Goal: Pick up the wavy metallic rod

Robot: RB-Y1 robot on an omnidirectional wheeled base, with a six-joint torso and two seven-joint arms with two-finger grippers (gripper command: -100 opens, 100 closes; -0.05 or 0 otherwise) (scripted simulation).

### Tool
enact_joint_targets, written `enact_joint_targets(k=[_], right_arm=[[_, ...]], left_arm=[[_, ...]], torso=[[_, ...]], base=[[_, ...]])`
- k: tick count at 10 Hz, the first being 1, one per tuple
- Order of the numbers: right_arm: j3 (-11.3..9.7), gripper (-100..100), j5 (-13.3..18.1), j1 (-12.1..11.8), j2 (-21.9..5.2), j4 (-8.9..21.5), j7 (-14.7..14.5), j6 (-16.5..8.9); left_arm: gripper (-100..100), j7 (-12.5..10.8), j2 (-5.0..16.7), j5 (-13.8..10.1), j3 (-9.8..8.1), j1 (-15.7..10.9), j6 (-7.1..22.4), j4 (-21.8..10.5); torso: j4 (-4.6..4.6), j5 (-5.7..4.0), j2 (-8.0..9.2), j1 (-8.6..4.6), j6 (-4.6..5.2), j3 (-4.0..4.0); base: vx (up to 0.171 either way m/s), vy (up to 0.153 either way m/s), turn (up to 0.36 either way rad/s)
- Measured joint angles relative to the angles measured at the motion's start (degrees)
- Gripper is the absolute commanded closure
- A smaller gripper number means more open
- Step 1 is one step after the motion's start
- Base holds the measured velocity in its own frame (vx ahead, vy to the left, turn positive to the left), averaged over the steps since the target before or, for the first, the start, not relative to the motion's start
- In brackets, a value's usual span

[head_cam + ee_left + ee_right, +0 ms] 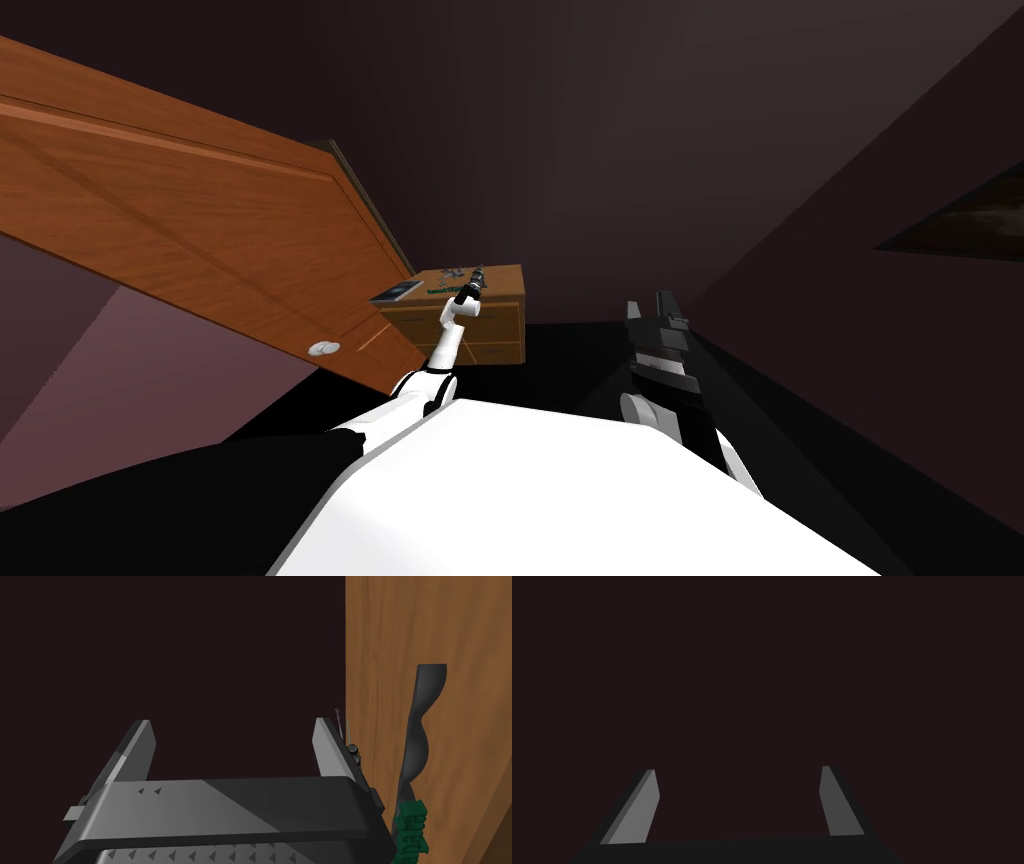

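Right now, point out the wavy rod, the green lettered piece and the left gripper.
wavy rod (418, 741), left wrist view, its twisted middle.
green lettered piece (411, 831), left wrist view, its raised letters.
left gripper (232, 721), left wrist view, midway between open fingertips.

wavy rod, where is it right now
The wavy rod lies on the wooden cabinet top, in the left wrist view just beside the left gripper, outside its open fingers, next to a green object.

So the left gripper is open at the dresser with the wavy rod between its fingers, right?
No. The left gripper is open at the dresser, but the wavy rod lies outside its fingers, on the wood; the left wrist view shows it.
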State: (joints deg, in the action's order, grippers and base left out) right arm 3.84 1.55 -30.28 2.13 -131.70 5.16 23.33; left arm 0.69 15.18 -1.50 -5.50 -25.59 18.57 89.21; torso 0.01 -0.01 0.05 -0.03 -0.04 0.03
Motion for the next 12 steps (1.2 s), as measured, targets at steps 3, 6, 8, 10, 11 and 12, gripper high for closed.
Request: enact_joint_targets(k=[3,6,8,10,11,12], right_arm=[[0.0,0,0.0,0.0,0.0,0.0,0.0,0.0],[0.0,0,0.0,0.0,0.0,0.0,0.0,0.0],[0.0,0,0.0,0.0,0.0,0.0,0.0,0.0],[0.0,0,0.0,0.0,0.0,0.0,0.0,0.0],[0.0,0,0.0,0.0,0.0,0.0,0.0,0.0],[0.0,0,0.0,0.0,0.0,0.0,0.0,0.0]], left_arm=[[-100,0.3,0.5,-0.4,-0.17,-3.8,4.5,-3.2],[-100,0.7,1.9,-1.6,-0.16,-9.0,9.6,-8.4],[-100,0.8,2.2,-1.9,-0.13,-11.0,12.4,-11.0],[-100,1.1,3.0,-2.7,0.01,-14.0,15.7,-14.1],[-100,1.3,3.6,-3.4,0.16,-15.6,17.5,-15.5],[-100,1.5,4.0,-3.8,0.25,-16.8,19.3,-17.0]], torso=[[0.00,0.00,-0.01,0.02,0.00,-0.01],[-0.01,0.01,-0.04,0.06,0.00,-0.02],[-0.02,0.02,-0.05,0.08,-0.02,-0.03],[-0.02,0.03,-0.08,0.11,-0.01,-0.05],[-0.02,0.03,-0.09,0.14,-0.01,-0.05],[-0.03,0.04,-0.09,0.14,-0.02,-0.06]], base=[[-0.012,-0.008,-0.025],[-0.004,0.002,-0.023],[0.002,0.005,-0.013],[0.008,0.018,-0.028],[0.012,0.021,-0.018],[0.005,0.009,0.003]])
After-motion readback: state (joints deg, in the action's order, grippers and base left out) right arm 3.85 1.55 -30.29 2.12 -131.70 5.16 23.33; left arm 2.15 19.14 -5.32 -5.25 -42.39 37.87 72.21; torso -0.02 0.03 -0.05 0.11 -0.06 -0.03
